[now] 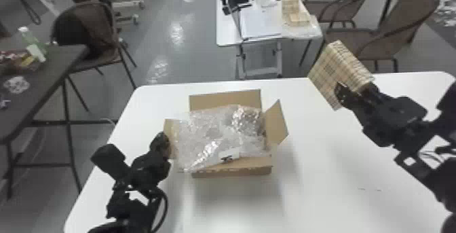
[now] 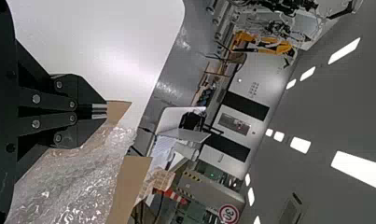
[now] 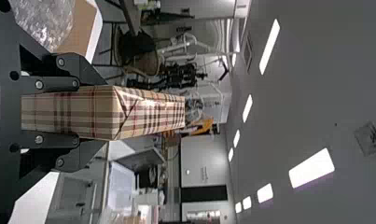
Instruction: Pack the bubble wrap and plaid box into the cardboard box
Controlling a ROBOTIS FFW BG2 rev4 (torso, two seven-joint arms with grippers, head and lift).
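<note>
The open cardboard box point(image 1: 234, 171) stands on the white table, bubble wrap point(image 1: 217, 133) filling its opening. At its left side is my left gripper point(image 1: 167, 144), holding the left flap; in the left wrist view that gripper point(image 2: 100, 111) is closed on the flap's edge point(image 2: 118, 111), beside the bubble wrap point(image 2: 73, 186). Raised over the table's back right is the plaid box point(image 1: 334, 69), tilted, in my right gripper point(image 1: 354, 91). The right wrist view shows the plaid box point(image 3: 106, 112) clamped between both fingers of the right gripper point(image 3: 90, 113).
The cardboard box's back flap point(image 1: 225, 100) stands up and its right flap point(image 1: 276, 123) leans outward. The white table point(image 1: 322, 167) extends to the right. Past its far edge are a smaller table point(image 1: 227, 28) and chairs; a dark table point(image 1: 40, 83) stands at the left.
</note>
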